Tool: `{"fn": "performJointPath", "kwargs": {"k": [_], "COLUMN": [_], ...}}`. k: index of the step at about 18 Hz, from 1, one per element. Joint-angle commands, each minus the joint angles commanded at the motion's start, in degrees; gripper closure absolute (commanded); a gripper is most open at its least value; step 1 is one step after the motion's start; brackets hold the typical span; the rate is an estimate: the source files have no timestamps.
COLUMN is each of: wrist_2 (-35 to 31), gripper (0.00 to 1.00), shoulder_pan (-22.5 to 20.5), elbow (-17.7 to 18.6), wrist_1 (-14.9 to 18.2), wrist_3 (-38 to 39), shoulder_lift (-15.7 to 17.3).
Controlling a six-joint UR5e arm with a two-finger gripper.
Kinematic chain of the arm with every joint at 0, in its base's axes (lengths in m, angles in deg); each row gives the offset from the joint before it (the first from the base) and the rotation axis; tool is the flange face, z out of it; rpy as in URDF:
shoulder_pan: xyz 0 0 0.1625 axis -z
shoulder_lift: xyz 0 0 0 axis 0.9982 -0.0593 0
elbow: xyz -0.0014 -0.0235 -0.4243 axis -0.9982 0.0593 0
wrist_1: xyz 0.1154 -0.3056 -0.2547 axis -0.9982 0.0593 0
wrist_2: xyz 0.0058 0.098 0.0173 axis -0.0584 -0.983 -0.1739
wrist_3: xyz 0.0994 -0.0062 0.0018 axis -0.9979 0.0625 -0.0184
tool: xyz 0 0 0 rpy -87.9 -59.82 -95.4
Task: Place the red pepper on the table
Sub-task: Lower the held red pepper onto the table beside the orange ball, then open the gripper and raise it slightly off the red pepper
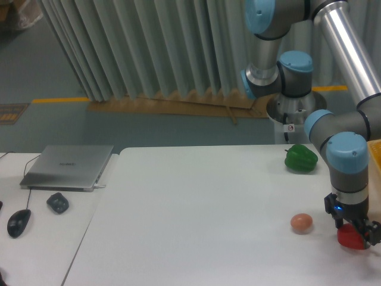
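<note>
The red pepper (349, 238) is at the right side of the white table (196, 226), low against the tabletop; whether it rests on the surface I cannot tell. My gripper (353, 231) points straight down and is shut on the red pepper, whose glossy red body shows between and below the black fingers. The arm's grey and blue wrist rises directly above it.
An orange-pink egg-shaped ball (302, 223) lies just left of the gripper. A green pepper (300, 158) sits farther back. A yellow object (375, 152) shows at the right edge. On the adjoining left desk are a laptop (68, 167), a mouse (19, 222) and a dark lump (58, 202).
</note>
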Motion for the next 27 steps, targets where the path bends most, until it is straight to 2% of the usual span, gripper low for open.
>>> {"fn": "performJointPath", "kwargs": {"k": [5, 9, 13, 27], "wrist_2": [-1.50, -1.85, -1.85, -1.06], "gripper": [0.00, 0.00, 0.00, 0.00], "shoulder_pan": [0.62, 0.53, -0.09, 0.44], "elbow": [-0.09, 0.00, 0.79, 1.32], "wrist_1": [0.17, 0.44, 2.90, 2.90], "wrist_3": [-0.35, -0.09, -0.35, 0.17], "shoulder_lift": [0.26, 1.84, 5.01, 6.06]}}
